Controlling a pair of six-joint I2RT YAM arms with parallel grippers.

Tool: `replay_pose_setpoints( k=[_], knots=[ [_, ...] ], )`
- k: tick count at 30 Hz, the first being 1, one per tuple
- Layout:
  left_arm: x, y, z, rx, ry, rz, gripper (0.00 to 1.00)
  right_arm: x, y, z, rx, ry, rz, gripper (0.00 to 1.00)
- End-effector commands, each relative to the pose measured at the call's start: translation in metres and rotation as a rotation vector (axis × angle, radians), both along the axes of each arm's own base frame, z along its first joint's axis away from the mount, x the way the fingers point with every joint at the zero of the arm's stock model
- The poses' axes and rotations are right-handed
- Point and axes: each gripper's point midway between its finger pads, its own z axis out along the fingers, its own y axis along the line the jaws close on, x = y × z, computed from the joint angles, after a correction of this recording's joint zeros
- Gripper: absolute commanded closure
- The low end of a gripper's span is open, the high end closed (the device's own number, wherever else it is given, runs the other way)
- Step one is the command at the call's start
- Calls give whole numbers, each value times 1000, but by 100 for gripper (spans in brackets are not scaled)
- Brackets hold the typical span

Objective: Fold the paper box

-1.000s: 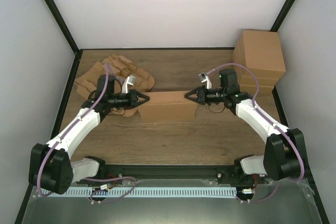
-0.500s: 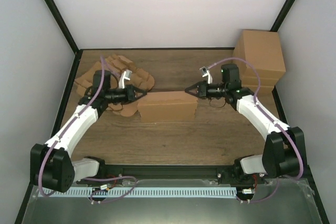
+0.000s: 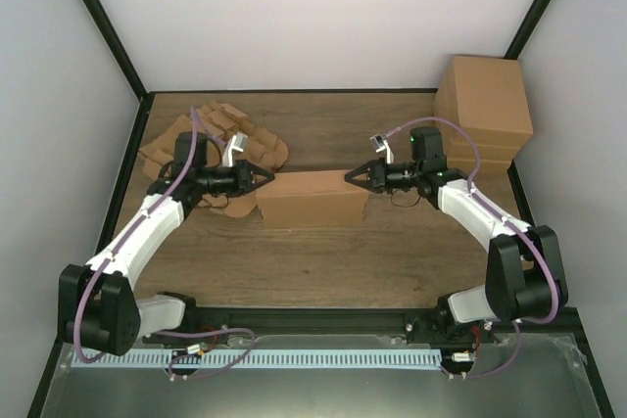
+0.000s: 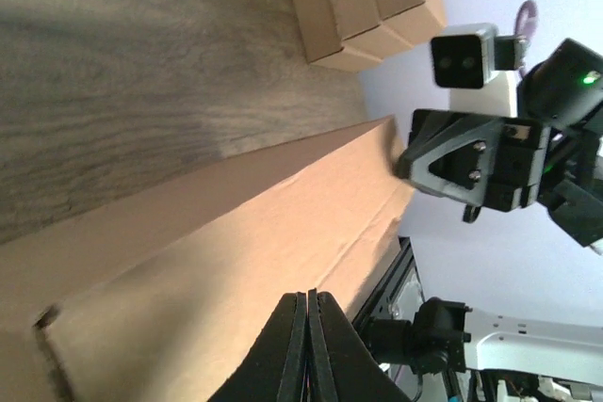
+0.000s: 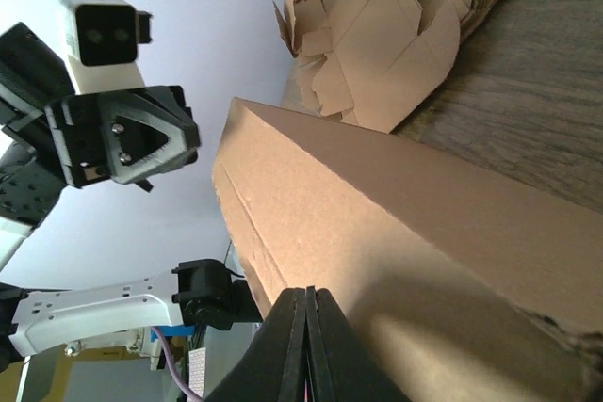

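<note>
Box stands folded on counter. Left end effector and right end effector: fingers together, holding nothing, at the box's opposite upper ends.

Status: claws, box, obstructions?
Left claw shut, right claw shut, one at each end of paper box. Box looks closed up. Nothing between claws and box.

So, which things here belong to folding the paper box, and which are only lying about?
Part of the job:
- paper box, in the middle of the table
- left hand, shut, at the box's left end
- right hand, shut, at its right end

Only lying about:
- heap of cardboard blanks, far left
- stack of cardboard boxes, far right
</note>
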Motion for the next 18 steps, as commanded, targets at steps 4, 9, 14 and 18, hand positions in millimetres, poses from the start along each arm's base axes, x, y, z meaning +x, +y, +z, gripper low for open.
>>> replay_pose_setpoints(
  k=[4,9,14,18],
  knots=[
    [5,-1,19,19,-45,-24,96,5,0,30,15,-78,18,99],
    [-5,1,-32,12,42,-25,96,0,-2,-18,-11,2,18,99],
    [-18,5,-70,42,111,-21,96,-3,-5,-52,-49,56,6,99],
    [-18,6,-60,62,87,-23,96,0,-6,-38,-67,15,-4,99]
  ],
)
